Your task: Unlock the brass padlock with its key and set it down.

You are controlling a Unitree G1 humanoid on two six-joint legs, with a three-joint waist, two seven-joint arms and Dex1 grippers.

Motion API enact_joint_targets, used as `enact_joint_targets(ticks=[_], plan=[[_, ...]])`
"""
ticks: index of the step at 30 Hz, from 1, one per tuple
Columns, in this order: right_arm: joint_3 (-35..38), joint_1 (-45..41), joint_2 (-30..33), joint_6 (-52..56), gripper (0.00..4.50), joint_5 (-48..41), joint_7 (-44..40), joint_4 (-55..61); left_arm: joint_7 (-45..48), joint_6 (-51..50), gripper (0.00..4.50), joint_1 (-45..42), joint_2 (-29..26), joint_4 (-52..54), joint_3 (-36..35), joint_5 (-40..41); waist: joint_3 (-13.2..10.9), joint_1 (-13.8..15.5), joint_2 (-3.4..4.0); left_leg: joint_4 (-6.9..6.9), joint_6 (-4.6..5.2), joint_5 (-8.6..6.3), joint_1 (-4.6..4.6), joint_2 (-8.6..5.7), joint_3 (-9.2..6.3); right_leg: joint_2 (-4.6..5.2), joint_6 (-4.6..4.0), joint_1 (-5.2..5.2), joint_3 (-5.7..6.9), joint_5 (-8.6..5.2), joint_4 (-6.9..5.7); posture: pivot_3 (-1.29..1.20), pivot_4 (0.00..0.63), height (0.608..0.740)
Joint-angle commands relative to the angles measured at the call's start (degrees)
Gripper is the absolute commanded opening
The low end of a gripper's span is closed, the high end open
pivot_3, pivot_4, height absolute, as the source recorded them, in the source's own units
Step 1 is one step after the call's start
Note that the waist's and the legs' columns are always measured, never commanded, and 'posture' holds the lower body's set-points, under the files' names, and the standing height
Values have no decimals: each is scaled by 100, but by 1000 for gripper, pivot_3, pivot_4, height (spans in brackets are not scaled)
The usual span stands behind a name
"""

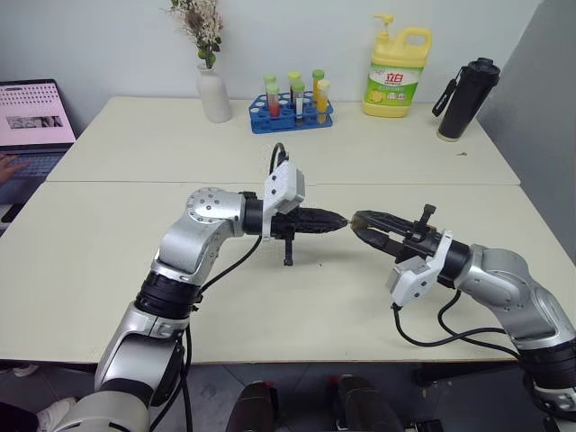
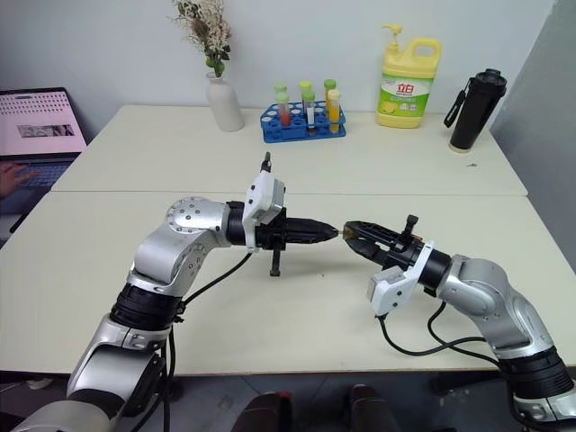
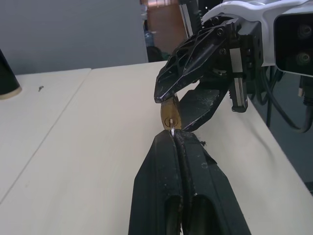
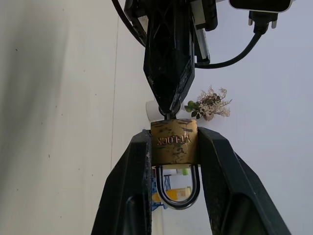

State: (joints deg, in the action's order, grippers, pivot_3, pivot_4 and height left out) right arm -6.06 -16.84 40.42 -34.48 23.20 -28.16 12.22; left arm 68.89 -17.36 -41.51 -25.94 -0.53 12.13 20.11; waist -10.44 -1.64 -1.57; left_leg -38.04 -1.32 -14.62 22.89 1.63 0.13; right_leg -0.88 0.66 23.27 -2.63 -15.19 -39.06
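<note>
The brass padlock [image 4: 173, 142] is clamped by its sides between the two fingers of my right gripper [image 1: 360, 223], with its silver shackle [image 4: 179, 190] pointing back toward the wrist. My left gripper [image 1: 335, 219] is shut, its tips meeting the lock's keyhole face [image 3: 170, 119]. A short silver bit of the key [image 3: 172, 129] shows between those tips and the lock. Both grippers hover above the table [image 1: 108, 270], tip to tip, near its middle.
Along the back of the table stand a white vase with flowers [image 1: 214, 90], a blue rack of test tubes [image 1: 292, 112], a yellow detergent bottle [image 1: 396, 72] and a black flask [image 1: 466, 99]. At far left a person's hand [image 1: 9, 166] rests on a laptop [image 1: 31, 126].
</note>
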Motion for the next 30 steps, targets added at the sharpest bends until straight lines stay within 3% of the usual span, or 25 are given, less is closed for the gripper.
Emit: enact_joint_targets(ticks=[1, 6, 24, 30], plan=[[22, -51, -26, 37, 928, -135, 1, 151, 217, 1179, 0, 31, 82, 108, 156, -312, 0, 0, 0, 0, 0, 0, 0, 0, 1, 0, -1, 0, 0, 1, 0, 0, 150, 740], [32, -37, -49, 58, 928, -141, -13, 169, 201, 2019, 0, 55, 141, -241, 152, -614, 0, 2, 0, 0, 0, 0, 0, -1, 3, 0, -2, -1, 0, 1, 0, 0, 150, 740], [57, -40, -49, 50, 928, -178, -13, 158, 144, 3467, 0, -98, 274, -919, 136, -950, 0, 1, 0, 0, 1, 0, 0, -3, 4, -1, -1, -1, 5, 1, 0, 0, 150, 740], [52, -38, -62, 80, 928, -190, -10, 160, 37, 3136, 0, -113, 327, -982, 136, -904, 0, 1, 0, 0, 1, 0, 0, -2, 3, -1, -1, -1, 6, 1, 0, 0, 150, 740]])
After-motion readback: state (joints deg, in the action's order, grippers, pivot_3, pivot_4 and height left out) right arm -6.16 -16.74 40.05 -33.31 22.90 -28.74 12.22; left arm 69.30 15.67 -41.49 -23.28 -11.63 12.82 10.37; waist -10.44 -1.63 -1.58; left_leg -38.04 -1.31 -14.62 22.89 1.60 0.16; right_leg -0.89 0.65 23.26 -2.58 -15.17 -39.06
